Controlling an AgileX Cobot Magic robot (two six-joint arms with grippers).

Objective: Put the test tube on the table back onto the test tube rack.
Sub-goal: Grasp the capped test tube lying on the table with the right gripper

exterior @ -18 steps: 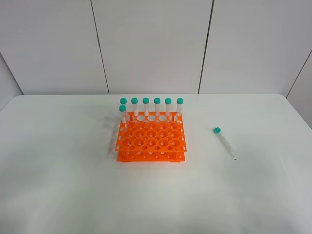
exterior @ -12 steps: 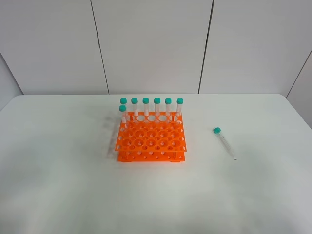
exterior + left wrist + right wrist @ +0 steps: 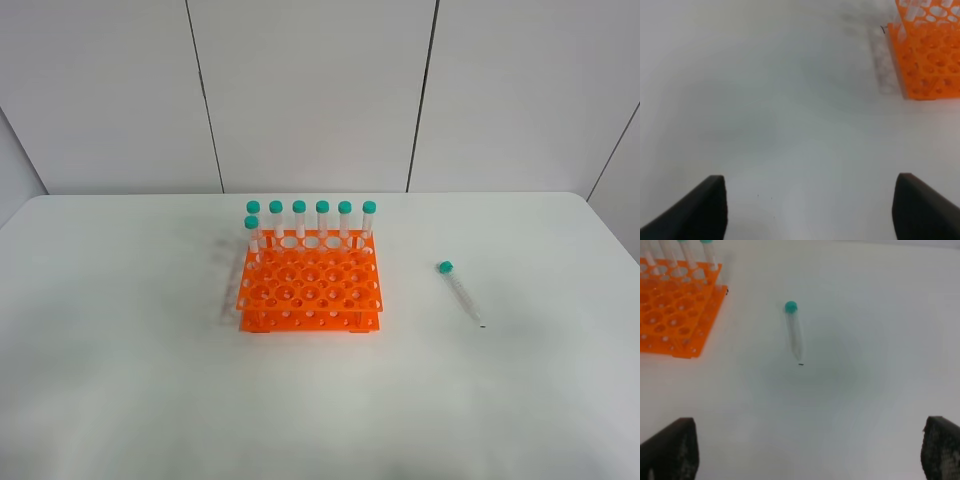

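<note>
The test tube (image 3: 460,292), clear with a teal cap, lies flat on the white table (image 3: 120,380) to the right of the orange test tube rack (image 3: 310,290). It also shows in the right wrist view (image 3: 793,332), with the rack (image 3: 675,305) beside it. Several teal-capped tubes (image 3: 322,220) stand along the rack's far row. Neither gripper shows in the exterior high view. My left gripper (image 3: 810,210) is open and empty above bare table, with the rack (image 3: 927,55) off to one side. My right gripper (image 3: 807,455) is open and empty, short of the lying tube.
Grey wall panels (image 3: 310,90) stand behind the table's far edge. The table's far right corner (image 3: 585,205) is angular.
</note>
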